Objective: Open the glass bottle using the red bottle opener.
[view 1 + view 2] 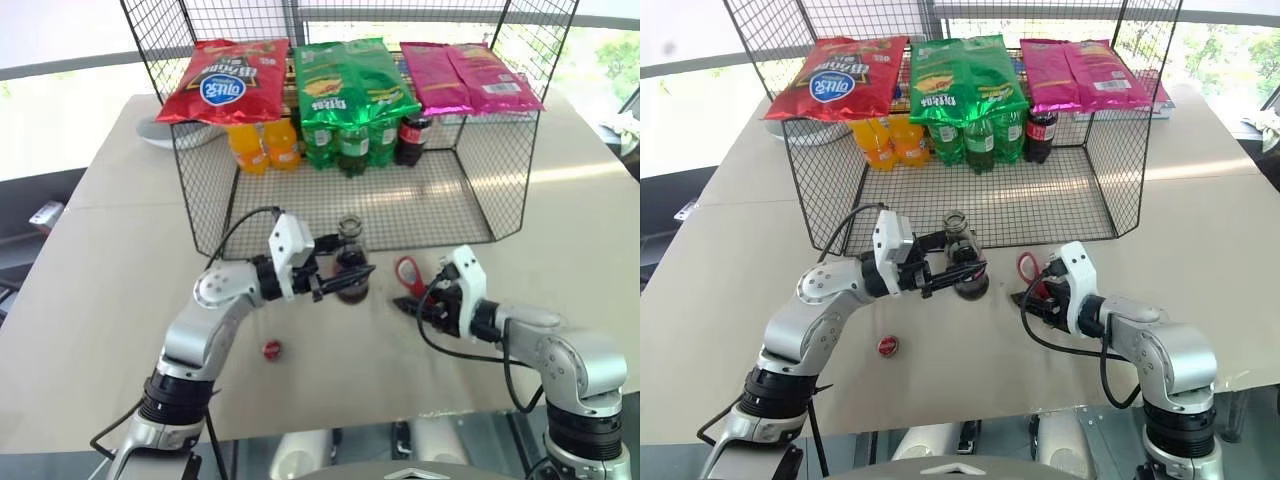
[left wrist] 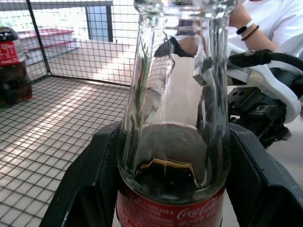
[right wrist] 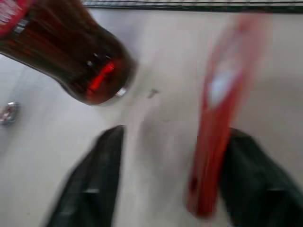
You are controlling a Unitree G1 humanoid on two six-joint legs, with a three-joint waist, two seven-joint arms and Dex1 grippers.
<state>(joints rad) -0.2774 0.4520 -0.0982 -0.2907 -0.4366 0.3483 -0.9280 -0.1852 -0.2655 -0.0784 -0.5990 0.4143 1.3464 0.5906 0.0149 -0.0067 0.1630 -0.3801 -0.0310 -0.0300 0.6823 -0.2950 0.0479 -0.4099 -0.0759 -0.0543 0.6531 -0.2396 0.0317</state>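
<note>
The glass bottle point(image 1: 351, 262) stands upright on the table just in front of the wire basket, with dark cola low in it and a red label band point(image 2: 170, 210). My left gripper point(image 1: 345, 281) reaches in from the left, and its fingers point(image 2: 90, 184) are shut on the bottle's body. The bottle's mouth shows no cap. The red bottle opener point(image 1: 407, 270) lies to the right of the bottle, its loop end away from me. My right gripper point(image 1: 413, 305) is at the handle end with its fingers spread. The opener point(image 3: 218, 118) rests against one finger point(image 3: 255, 179).
A small red bottle cap point(image 1: 271, 349) lies on the table near my left elbow. The wire basket point(image 1: 470, 190) behind holds snack bags and orange, green and dark bottles point(image 1: 412, 138). A white bowl point(image 1: 165, 135) sits at the far left. A person's arm point(image 2: 255, 26) shows beyond the bottle.
</note>
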